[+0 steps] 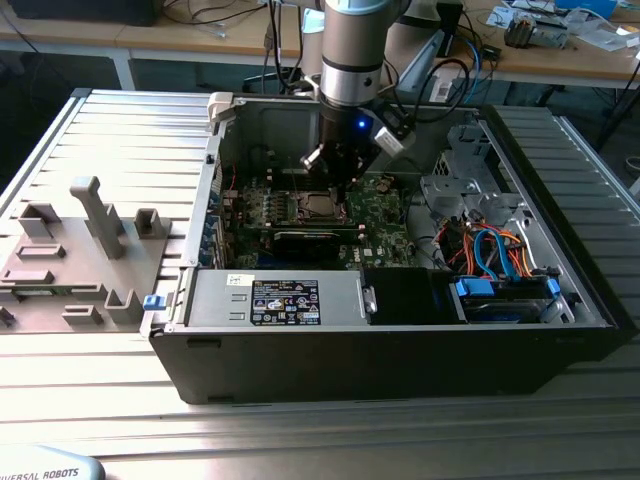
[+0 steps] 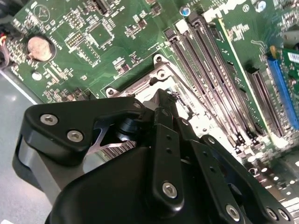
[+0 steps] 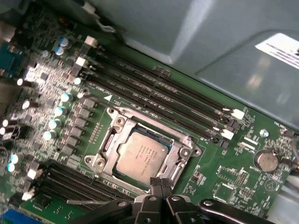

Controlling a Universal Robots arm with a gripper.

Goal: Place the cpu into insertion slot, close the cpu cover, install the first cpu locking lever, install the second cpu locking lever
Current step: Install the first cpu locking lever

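The cpu [image 3: 140, 156], a silver-grey square, lies flat in the insertion slot [image 1: 318, 207] on the green motherboard. The cpu cover [image 3: 152, 129], a silvery frame, lies down around the chip. My gripper [image 3: 161, 183] hangs low over the socket's edge with its black fingertips pressed together, nothing visible between them. In the exterior view the gripper [image 1: 338, 195] reaches down into the open computer case just above the socket. In the second wrist view the gripper [image 2: 164, 99] covers most of the socket. A thin metal lever [image 2: 198, 102] runs along the socket's side by the memory slots.
Long black memory slots [image 3: 163, 95] flank the socket, and a coin battery [image 3: 267, 159] sits on the board. The case holds a power supply [image 1: 285, 300] and a drive cage with cables [image 1: 500, 290]. A grey fixture plate [image 1: 80, 250] lies at the exterior view's left.
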